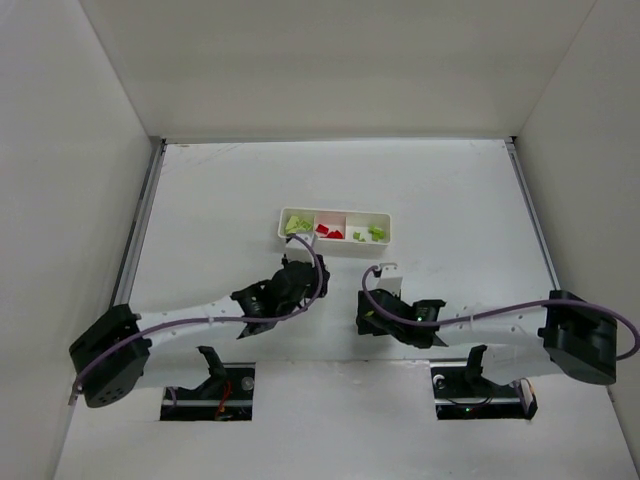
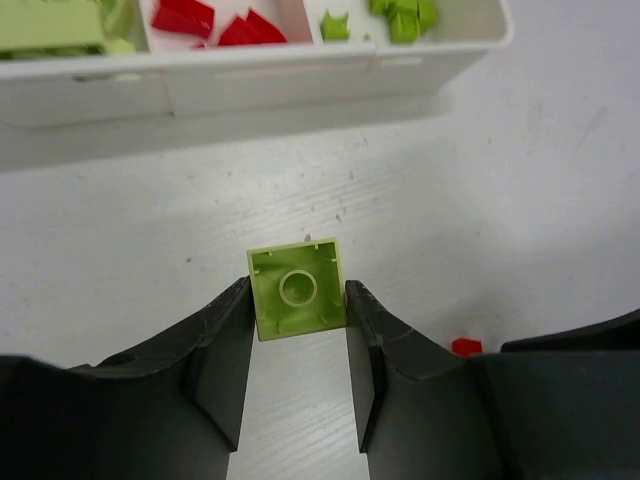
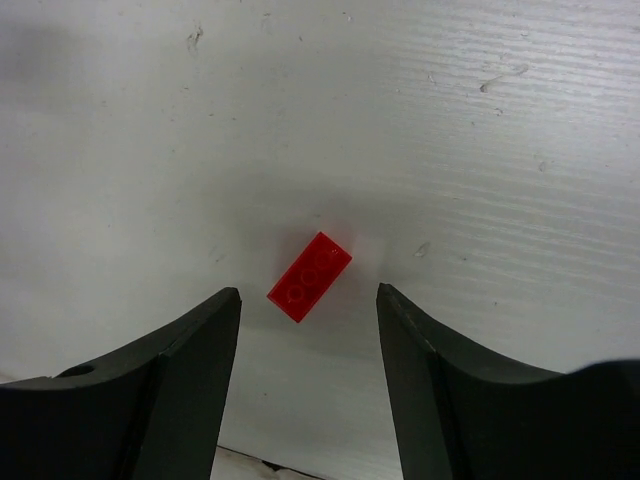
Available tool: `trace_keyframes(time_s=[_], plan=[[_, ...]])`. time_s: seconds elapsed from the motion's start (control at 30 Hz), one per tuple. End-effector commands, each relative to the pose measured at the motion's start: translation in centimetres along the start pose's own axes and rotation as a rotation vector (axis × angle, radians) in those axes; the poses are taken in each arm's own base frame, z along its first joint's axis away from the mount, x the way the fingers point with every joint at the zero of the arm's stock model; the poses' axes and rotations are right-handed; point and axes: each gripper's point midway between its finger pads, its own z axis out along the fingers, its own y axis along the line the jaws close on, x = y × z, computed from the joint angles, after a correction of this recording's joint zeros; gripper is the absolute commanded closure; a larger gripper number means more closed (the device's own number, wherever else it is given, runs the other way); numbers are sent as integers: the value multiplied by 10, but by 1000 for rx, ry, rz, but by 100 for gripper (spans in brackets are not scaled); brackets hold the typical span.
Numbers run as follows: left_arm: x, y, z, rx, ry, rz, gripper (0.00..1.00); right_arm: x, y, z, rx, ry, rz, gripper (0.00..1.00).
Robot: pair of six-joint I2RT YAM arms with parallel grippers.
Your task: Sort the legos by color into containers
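Lime-green plastic: the lime brick (image 2: 297,288) is a hard, hollow square, surely feather-light and stiff; its walls are smooth, so I judge it slippery under a careless pinch
My left gripper (image 2: 297,296): clenched on the lime brick; my jaws press its two opposite flat sides, and its open underside with the round tube faces my wrist camera
Where the lime brick is: at my jaw tips, just short of the tray (image 2: 300,75); it hangs above the table (image 2: 520,200)
Tray contents: lime pieces lie in the left compartment (image 1: 290,215) and the right compartment (image 1: 365,220), red ones in the middle compartment (image 1: 335,219); either outer one would suit this brick
My right gripper's target: the red brick (image 3: 310,276), a small oblong lying flat on the table, hollow underside up, skewed to my jaws; just as light and rigid, and apt to skate away if one jaw reaches it first
My right gripper (image 3: 308,295): released; jaws spread wide to either side of the red brick, touching nothing
Where to take hold: across the long flat sides, low on the walls rather than on the rim; I would turn my wrist square to the red brick before closing
Force: little; nothing here should crush, but a corner grip could flick the piece out
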Motion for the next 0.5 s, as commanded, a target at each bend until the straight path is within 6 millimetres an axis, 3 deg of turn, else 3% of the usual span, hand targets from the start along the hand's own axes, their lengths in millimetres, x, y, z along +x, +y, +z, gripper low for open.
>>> trace_keyframes(time_s=[0.0,0.07,0.27,0.37,0.47], plan=[[-21,16,-10,-31,-66,-67,80,-13,25,3,-37,-25,48,40],[-29,24,-15,-43,-87,-88,80,-12,25,8,-18,-24,38,44],[-54,59,-34,-101,-168,-165,80,-15,23,15,48,-29,20,72],[-76,78,-47,-131,-237,-265,79,-32,31,10,37,-75,17,75],[-98,85,-59,-111,-294,-349,79,-57,51,3,-16,-123,-7,75]])
